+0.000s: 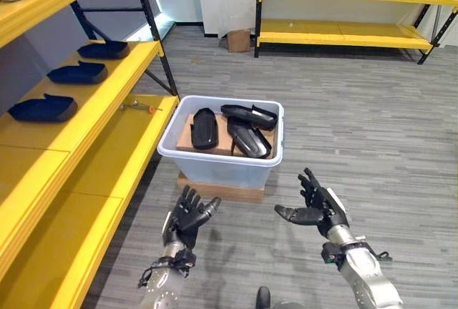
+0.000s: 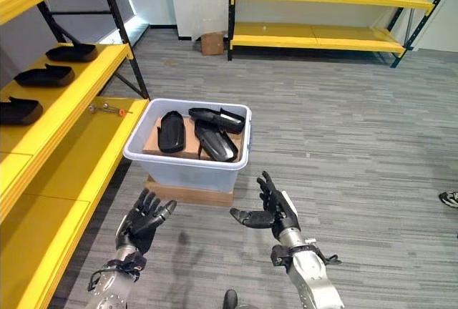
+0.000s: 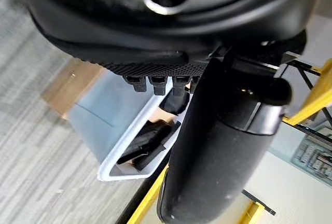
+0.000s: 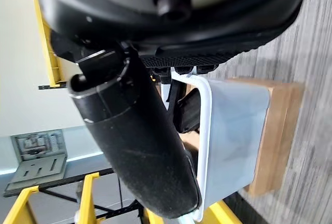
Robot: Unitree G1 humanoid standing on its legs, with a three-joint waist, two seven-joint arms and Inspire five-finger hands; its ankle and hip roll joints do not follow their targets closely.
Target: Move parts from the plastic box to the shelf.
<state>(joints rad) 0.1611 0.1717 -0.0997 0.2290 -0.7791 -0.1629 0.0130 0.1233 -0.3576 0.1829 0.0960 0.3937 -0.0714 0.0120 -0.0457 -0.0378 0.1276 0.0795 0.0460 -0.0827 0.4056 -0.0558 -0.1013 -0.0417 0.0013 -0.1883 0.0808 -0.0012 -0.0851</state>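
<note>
the pale translucent plastic box (image 1: pixel 218 160) sits on a flat wooden block (image 1: pixel 215 189) on the grey plank floor, just right of the yellow metal shelf (image 1: pixel 107 130). inside it lie three black moulded plastic parts (image 1: pixel 236 129) on a brown cardboard sheet, one apart on the left, two overlapping on the right. three like parts (image 1: pixel 43 109) already rest on the shelf's middle level. the left hand (image 1: pixel 187 214) and the right hand (image 1: pixel 315 205) both hover near the box's near wall, fingers spread and relaxed, holding nothing. the parts look stiff, light and smooth, perhaps a bit slick; i'd take the lone left one across its narrow middle, since its neighbours are stacked and could shift.
</note>
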